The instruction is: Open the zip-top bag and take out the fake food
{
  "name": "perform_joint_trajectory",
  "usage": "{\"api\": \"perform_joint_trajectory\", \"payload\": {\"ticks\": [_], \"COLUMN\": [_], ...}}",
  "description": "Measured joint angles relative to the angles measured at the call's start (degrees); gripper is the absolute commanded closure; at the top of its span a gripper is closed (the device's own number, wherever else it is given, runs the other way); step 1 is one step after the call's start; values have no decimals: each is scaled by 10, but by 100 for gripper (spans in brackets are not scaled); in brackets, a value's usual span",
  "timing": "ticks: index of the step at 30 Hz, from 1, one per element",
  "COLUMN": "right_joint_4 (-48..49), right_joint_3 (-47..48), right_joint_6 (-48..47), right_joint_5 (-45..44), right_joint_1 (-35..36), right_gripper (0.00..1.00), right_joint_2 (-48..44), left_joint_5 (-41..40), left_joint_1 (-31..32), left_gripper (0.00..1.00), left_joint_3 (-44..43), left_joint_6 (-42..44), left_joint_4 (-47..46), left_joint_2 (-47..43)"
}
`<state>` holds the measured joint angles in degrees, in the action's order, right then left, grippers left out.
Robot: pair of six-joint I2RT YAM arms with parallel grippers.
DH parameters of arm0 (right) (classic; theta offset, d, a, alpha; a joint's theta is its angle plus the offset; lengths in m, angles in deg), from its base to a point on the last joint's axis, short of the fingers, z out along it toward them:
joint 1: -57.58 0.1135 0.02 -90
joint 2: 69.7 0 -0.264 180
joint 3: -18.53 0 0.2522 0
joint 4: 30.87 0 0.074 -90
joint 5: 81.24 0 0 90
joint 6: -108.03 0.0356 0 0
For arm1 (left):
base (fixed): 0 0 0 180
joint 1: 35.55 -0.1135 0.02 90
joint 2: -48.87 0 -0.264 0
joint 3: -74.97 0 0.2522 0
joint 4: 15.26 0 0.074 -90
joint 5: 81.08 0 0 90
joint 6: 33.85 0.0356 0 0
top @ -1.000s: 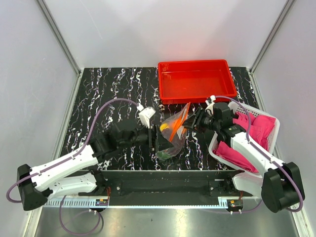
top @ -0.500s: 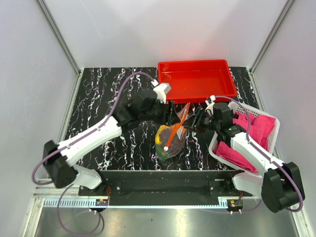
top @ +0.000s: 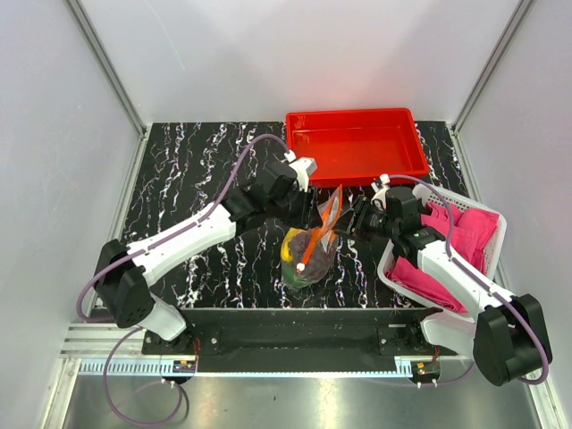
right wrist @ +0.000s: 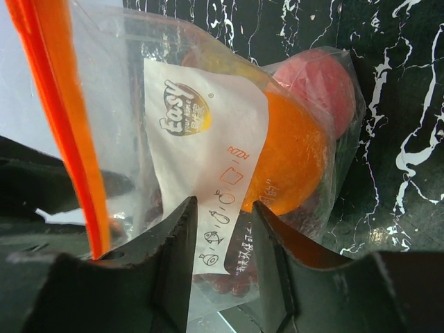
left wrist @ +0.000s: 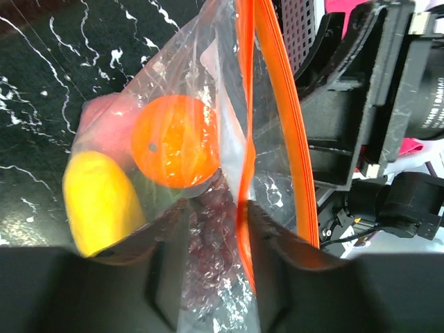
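The zip-top bag (top: 313,253) stands upright on the black marble table between my two grippers, its orange-red zip strip (top: 320,234) running up to a raised corner. Through the clear film I see the fake food: an orange ball (left wrist: 177,142), a yellow oblong fruit (left wrist: 100,201), dark purple grapes (left wrist: 211,236) and a pink-red piece (right wrist: 319,83). My left gripper (top: 315,213) (left wrist: 215,208) is closing on the bag's film beside one zip strip (left wrist: 243,173). My right gripper (top: 351,219) (right wrist: 223,205) is partly open at the opposite wall, over its white label (right wrist: 208,139). The two strips stand apart at the top.
A red tray (top: 357,147) sits behind the bag at the back. A white basket (top: 500,225) holding pink cloths (top: 465,228) stands at the right, beside my right arm. The aluminium frame posts and white walls bound the table.
My left arm moved toward the back and a little down to the bag's top, and its fingers now straddle the film. The bag's near lip dropped lower. My right gripper held still.
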<state>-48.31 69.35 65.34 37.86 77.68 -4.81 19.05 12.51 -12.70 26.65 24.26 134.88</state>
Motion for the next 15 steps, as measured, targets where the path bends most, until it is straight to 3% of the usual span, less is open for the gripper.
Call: {"api": "perform_joint_trajectory", "payload": {"ticks": [2,3,4,8,12,15], "right_joint_4": [-2,-4,-7,-31,-55,-60], "right_joint_3": [0,0,0,2,9,13], "right_joint_6": [-2,-3,-5,-13,-26,-38], "right_joint_5": [0,0,0,-1,0,6], "right_joint_1": [0,0,0,0,0,0], "right_gripper": [50,49,48,42,13,1], "right_joint_2": [0,0,0,-3,-19,-33], "left_joint_5": [4,9,12,38,52,53], "left_joint_1": [-2,-3,-5,-23,-39,-42], "left_gripper": [87,97,100,100,100,100], "left_joint_3": [0,0,0,3,24,54], "left_joint_6": [-2,-2,-2,-5,-12,-24], "left_joint_4": [-3,-5,-6,-20,-34,-56], "left_joint_2": [6,9,10,9,-22,-74]}}
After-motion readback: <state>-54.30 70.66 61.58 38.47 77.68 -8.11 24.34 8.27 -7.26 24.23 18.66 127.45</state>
